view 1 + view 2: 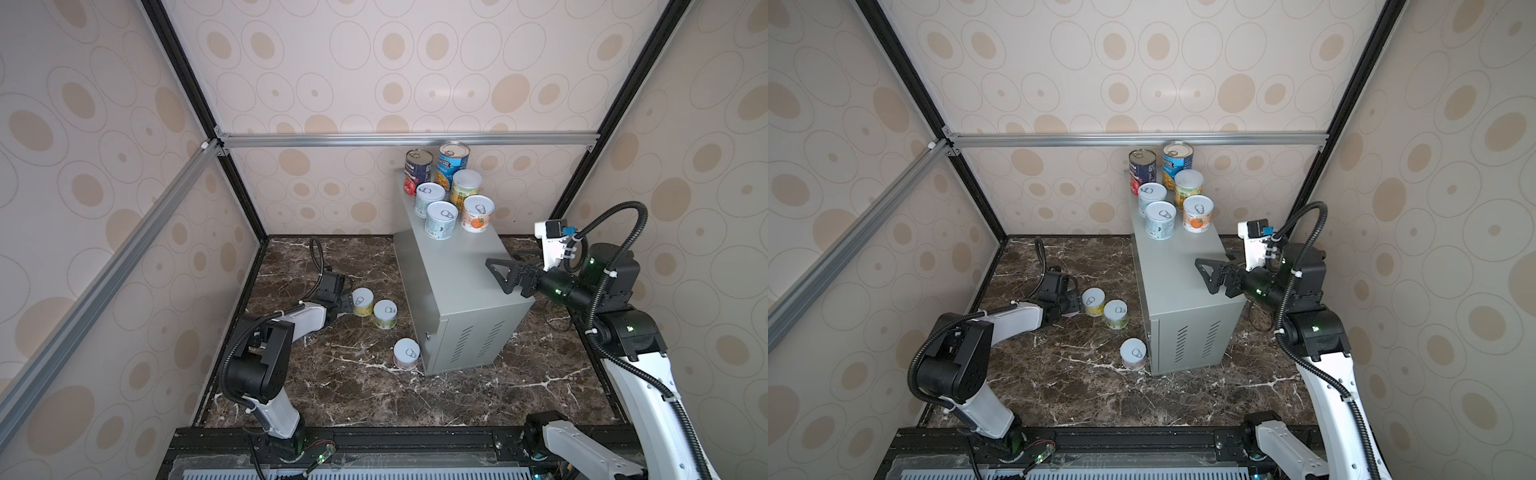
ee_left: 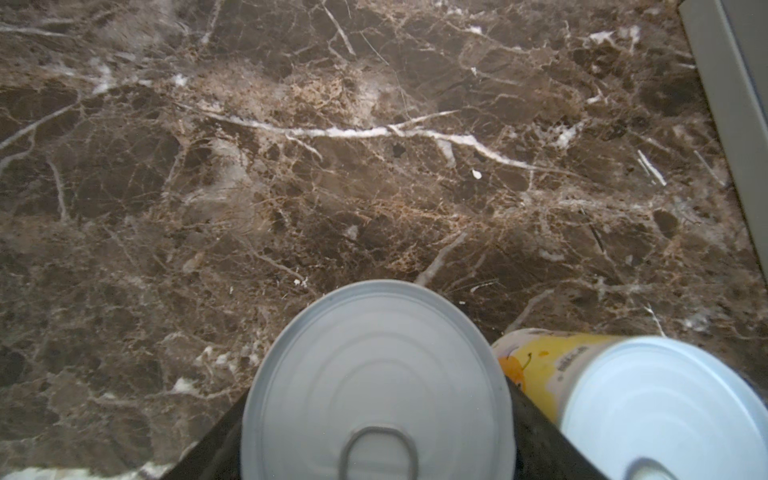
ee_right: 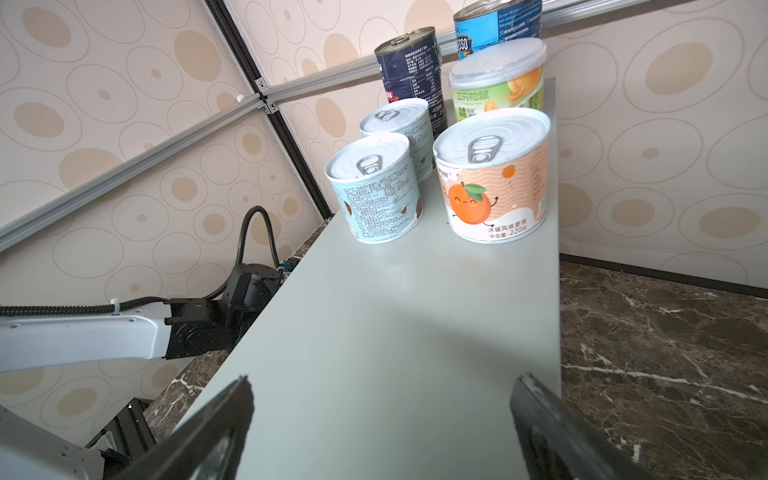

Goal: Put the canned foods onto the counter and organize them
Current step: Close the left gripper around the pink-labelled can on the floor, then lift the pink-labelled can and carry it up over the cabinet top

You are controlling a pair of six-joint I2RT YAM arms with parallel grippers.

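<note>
The near can (image 1: 362, 302) is standing on the marble (image 1: 353, 395), right between the fingers (image 2: 540, 449) of the left tool (image 1: 352, 306). The fingers are sitting close by both of its sides, but I cannot tell if they are squeezing it. The next can (image 1: 385, 313) is standing just beside that tool's tip, very near the first one. The pink can (image 1: 406, 353) is standing farther off to the tool's side, by the table (image 1: 457, 270). The left arm is lying low and stretching out flat over the marble.

The right tool (image 1: 496, 275) is hanging wide open and empty above the table's top. Six cans (image 1: 441, 218) are standing on the table past its tips, well apart from it. The right arm is holding high, its elbow bending and its wrist pointing level across the table.
</note>
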